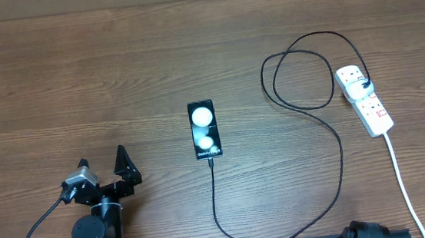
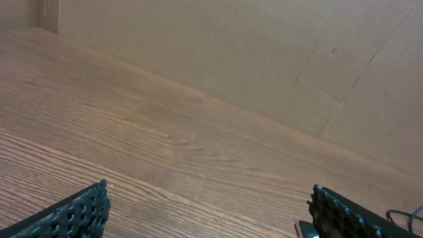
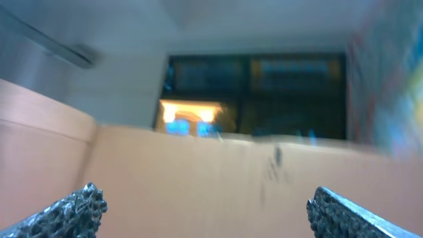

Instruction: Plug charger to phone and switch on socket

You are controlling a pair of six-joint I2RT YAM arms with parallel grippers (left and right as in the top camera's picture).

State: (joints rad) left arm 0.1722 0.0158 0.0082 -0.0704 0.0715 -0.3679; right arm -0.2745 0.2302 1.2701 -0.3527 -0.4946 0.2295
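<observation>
Phone (image 1: 203, 129) lies ahead-right of the left gripper (image 1: 102, 156), jaws wide apart; charger (image 1: 213, 196) and socket (image 1: 364, 98) farther right. Right gripper (image 3: 205, 215) spread too, facing a blurred tan wall (image 3: 198, 165).

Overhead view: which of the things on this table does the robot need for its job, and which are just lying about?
Part of the job:
- phone, black, lying flat
- charger, the thin black looped cable
- socket, the white strip with red switches

Not part of it:
- wooden table
- cardboard wall behind the table
</observation>
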